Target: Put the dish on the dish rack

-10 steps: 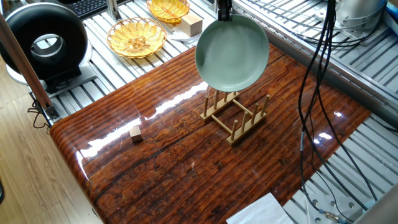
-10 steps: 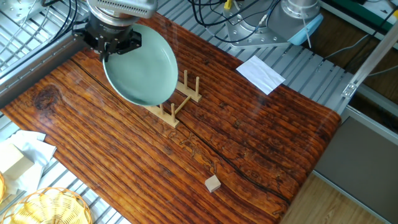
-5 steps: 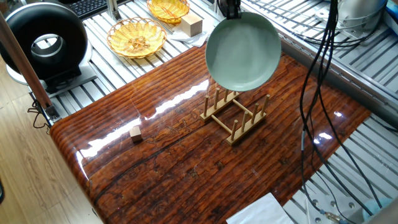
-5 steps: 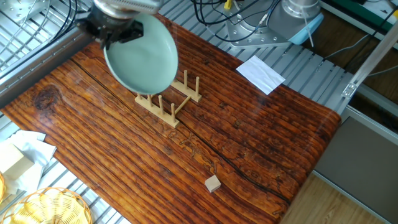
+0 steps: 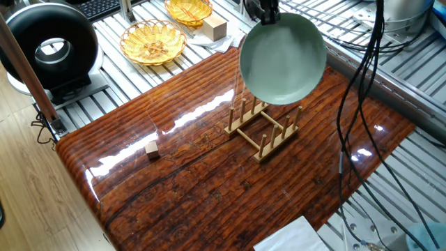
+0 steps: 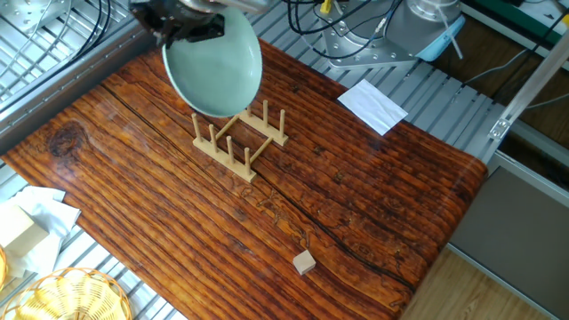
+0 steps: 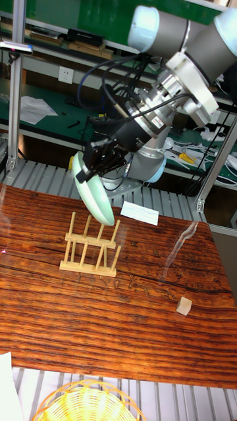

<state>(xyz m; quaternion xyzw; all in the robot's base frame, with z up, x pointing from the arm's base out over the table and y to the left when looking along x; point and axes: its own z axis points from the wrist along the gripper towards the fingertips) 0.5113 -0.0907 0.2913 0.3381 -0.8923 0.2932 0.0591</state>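
Over the last second the round, pale mint-green glossy dish has shifted a little across the one fixed view from over the small light-wood pegged dish rack to a spot above its far end, and it has risen slightly, so that all the pegs now show below its lower rim where they were partly covered before. The gripper pinches the dish by its upper rim and carries it on edge, tilted, clear of the pegs and not yet touching them. This suggests the carry is giving way to alignment: the dish probably still has to be squared to a slot between peg rows and lowered. The rack stands near the middle of the glossy, dark red-brown wooden counter, with bare wood on every side, so there is open room for descent. The small wooden cube lies well apart, near the counter's edge, and the white paper sheet rests across the far edge. Hanging black cables pass near the dish in the one fixed view.
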